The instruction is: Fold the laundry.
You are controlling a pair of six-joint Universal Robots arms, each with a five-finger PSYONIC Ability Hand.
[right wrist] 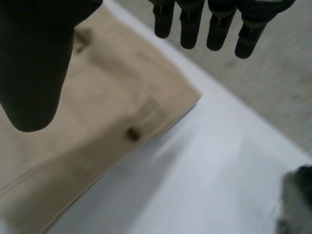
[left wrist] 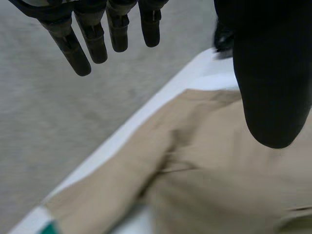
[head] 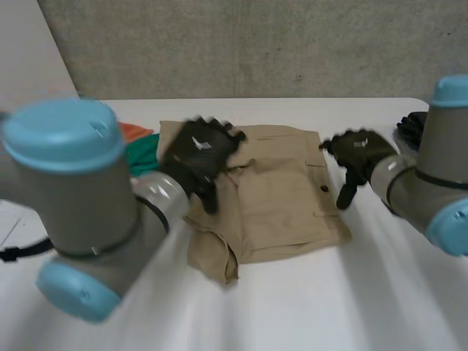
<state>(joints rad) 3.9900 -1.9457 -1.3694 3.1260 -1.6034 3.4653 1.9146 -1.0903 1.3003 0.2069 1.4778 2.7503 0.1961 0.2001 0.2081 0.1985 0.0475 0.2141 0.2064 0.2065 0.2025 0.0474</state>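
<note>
1. Beige cloth shorts lie partly folded in the middle of the white table, one leg end bunched at the near edge.
2. The left hand is over the shorts' far left part. In its wrist view its fingers are straight and spread from the thumb, holding nothing.
3. The right hand is at the shorts' right edge, near a dark button. Its fingers are likewise straight and apart from the thumb, with nothing held.
4. A green cloth and an orange cloth lie just beside the shorts' left side.
5. A dark bundle sits at the table's far right edge.
</note>
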